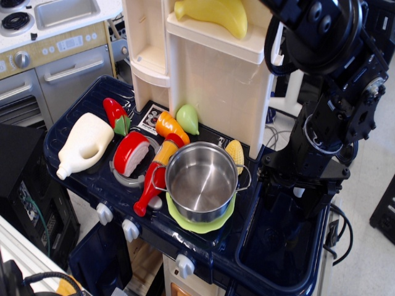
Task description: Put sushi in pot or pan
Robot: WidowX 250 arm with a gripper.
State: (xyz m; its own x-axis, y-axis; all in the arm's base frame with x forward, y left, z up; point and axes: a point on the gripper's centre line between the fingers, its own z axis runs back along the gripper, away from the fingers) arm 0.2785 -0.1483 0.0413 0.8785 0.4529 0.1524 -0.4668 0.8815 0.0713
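Observation:
The sushi (131,152), red on top with a white base, lies on its side on a grey burner ring at the left of the toy stove. The shiny steel pot (200,182) stands empty on a green plate, right of the sushi. A red-and-orange bottle toy (154,179) lies between them, touching the pot's left side. My gripper (299,188) hangs at the end of the black arm, right of the pot, over the dark blue sink. It is well away from the sushi. Its fingers are too dark to tell apart and hold nothing I can see.
A white jug (86,143) lies at the far left, with a red chili pepper (115,115) beside it. An orange carrot (170,125), a green pear (187,118) and corn (235,154) sit behind the pot. A cream shelf unit (216,80) with a banana (213,13) stands behind. The sink (278,246) is at the right.

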